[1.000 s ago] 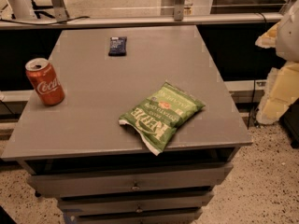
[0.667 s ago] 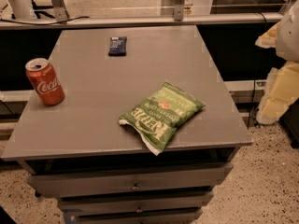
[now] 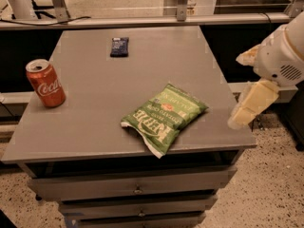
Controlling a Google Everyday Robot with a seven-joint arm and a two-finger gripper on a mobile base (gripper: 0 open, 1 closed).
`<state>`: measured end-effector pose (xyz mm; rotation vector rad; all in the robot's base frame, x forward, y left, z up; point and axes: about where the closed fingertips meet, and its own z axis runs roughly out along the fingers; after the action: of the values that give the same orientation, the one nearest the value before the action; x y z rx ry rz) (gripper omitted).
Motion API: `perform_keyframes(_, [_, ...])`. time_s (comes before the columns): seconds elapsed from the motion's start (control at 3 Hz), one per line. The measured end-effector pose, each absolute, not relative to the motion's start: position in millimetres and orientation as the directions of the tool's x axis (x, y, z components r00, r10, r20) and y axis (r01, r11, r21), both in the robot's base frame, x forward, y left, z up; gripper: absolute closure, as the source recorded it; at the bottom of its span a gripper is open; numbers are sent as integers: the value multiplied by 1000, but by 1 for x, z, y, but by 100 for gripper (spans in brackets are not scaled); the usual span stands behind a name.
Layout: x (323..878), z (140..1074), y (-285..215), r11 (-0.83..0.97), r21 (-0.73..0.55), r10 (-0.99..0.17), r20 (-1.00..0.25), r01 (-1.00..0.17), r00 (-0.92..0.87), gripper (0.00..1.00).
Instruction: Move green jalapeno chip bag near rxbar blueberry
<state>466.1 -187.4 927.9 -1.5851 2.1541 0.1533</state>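
The green jalapeno chip bag (image 3: 165,117) lies flat near the front edge of the grey table (image 3: 95,103), right of centre, with white lettering on it. The rxbar blueberry (image 3: 119,46), a small dark navy bar, lies at the far side of the table, left of centre, well apart from the bag. My gripper (image 3: 249,106) hangs pale and cream-coloured off the table's right edge, to the right of the bag and touching nothing.
A red cola can (image 3: 45,83) stands upright near the table's left edge. Drawers (image 3: 137,190) sit under the tabletop. A metal rail (image 3: 142,20) runs behind the table. My white arm housing (image 3: 285,51) is at the right.
My gripper and arm have shifted a little to the left, closer to the table's right edge. The bag, the bar and the can have not moved.
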Motion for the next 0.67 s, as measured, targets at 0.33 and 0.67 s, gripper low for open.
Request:
perform_keyframes(0.33, [480, 890, -157, 353, -102, -809, -532, -930, -249, 0])
perform_keyframes(0.67, [484, 861, -132, 375, -28, -745, -604, -927, -283, 0])
